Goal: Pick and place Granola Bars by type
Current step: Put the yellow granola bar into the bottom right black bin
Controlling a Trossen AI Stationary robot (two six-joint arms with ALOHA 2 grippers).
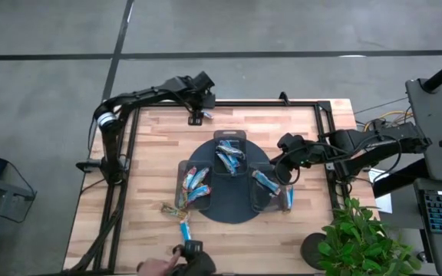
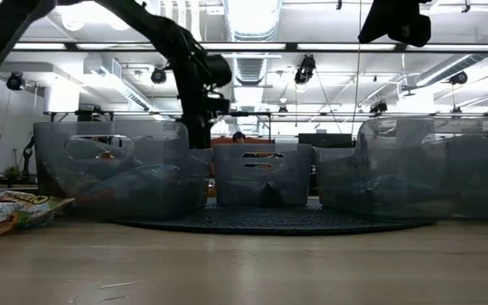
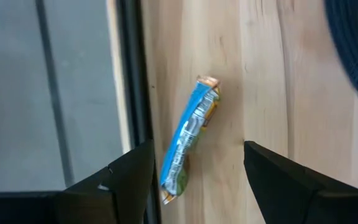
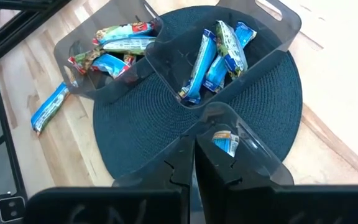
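The granola bars are small shiny wrapped bars. One light blue bar (image 3: 188, 140) lies flat on the wood by the table's dark far rail. My left gripper (image 1: 197, 115) (image 3: 197, 168) is open above it, one finger on either side, apart from it. Mixed red, green and blue bars (image 4: 114, 46) (image 1: 194, 182) lie in the left clear bin. Blue bars (image 4: 216, 56) fill the far bin, and blue ones (image 1: 267, 184) (image 4: 225, 142) lie in the right bin. Loose bars (image 1: 175, 207) (image 2: 7, 212) lie on the table by the left bin. My right gripper (image 1: 286, 146) (image 4: 194, 168) is shut and empty above the right bin.
The dark round tray (image 1: 229, 211) carries three clear bins at the table's middle. A person's hand (image 1: 159, 265) with a dark object (image 1: 192, 249) is at the near edge. A potted plant (image 1: 363, 241) stands at the near right corner. Bare wood lies at the far left and far right.
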